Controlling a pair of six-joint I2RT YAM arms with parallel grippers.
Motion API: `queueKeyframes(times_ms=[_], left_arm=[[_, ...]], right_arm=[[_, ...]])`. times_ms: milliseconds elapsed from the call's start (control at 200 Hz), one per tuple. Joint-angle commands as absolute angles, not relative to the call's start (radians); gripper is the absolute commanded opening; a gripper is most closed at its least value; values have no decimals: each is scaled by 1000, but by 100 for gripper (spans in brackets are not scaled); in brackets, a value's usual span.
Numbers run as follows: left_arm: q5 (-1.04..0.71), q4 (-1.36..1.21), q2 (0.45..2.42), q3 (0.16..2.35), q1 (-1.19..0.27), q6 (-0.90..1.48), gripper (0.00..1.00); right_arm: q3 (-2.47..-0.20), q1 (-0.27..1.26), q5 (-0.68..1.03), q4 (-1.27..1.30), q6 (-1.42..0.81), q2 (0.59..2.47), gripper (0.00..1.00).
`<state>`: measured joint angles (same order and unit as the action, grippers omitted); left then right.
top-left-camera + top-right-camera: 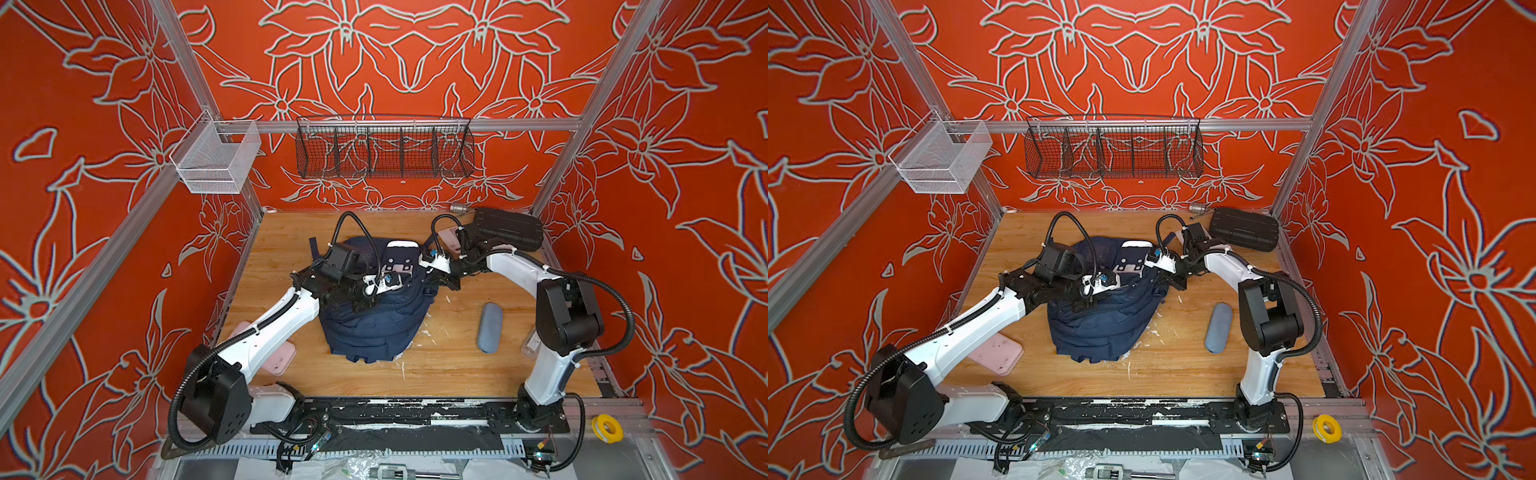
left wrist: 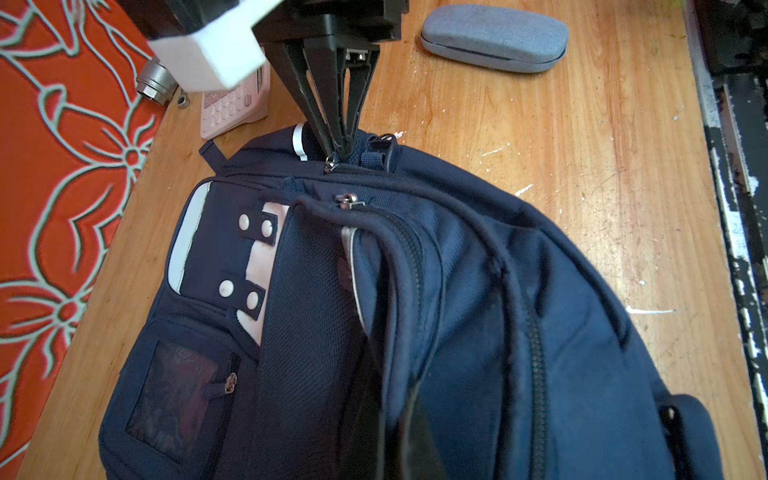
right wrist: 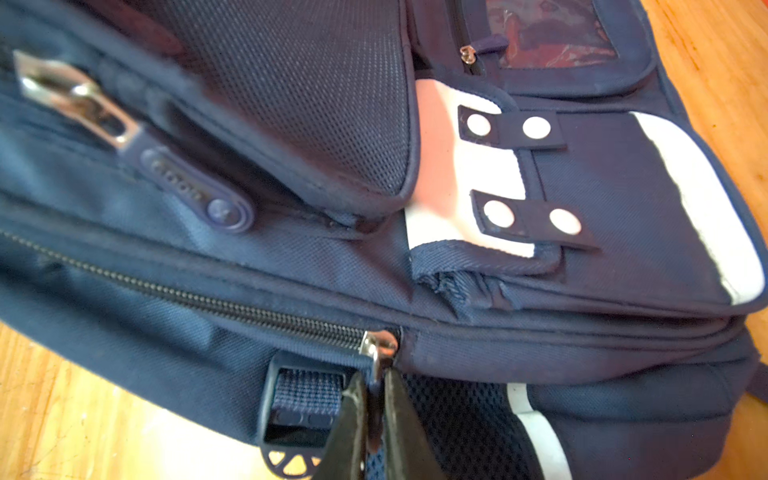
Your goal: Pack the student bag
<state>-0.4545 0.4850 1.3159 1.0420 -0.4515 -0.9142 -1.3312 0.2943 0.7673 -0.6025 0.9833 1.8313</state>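
The student bag (image 1: pixel 374 328), a navy backpack with white reflective stripes, lies flat on the middle of the wooden table (image 1: pixel 449 374). My left gripper (image 1: pixel 363 303) rests on the bag's top face, shut on a fold of its fabric. In the left wrist view its fingers are buried in the dark folds of the student bag (image 2: pixel 457 311). My right gripper (image 3: pixel 376 399) is at the bag's upper right side, shut on a metal zipper pull (image 3: pixel 377 361) at the end of a closed zip. The left wrist view shows the same pinch, the right gripper (image 2: pixel 338 143) on the zipper pull (image 2: pixel 329 164).
A grey glasses case (image 1: pixel 490 328) lies right of the bag. A black ribbed hard case (image 1: pixel 507 228) and a pink calculator (image 2: pixel 232 104) sit at the back right. A flat pink box (image 1: pixel 998 353) lies under the left arm. Wire baskets (image 1: pixel 384 149) hang on the back wall.
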Motion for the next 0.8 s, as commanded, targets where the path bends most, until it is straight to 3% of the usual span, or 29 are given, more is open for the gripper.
queueKeyframes(times_ms=[0, 380, 585, 791], left_arm=[[-479, 407, 1314, 1083, -443, -911, 0], [-481, 413, 1325, 1107, -443, -904, 0], [-479, 420, 1331, 1105, -444, -891, 0], [-434, 478, 1302, 1106, -467, -737, 0]], right_arm=[[-1328, 296, 802, -598, 960, 1846, 13], [-1354, 297, 784, -705, 994, 1884, 18], [-1319, 296, 801, -584, 931, 1839, 0], [-1323, 296, 723, -477, 768, 1814, 0]])
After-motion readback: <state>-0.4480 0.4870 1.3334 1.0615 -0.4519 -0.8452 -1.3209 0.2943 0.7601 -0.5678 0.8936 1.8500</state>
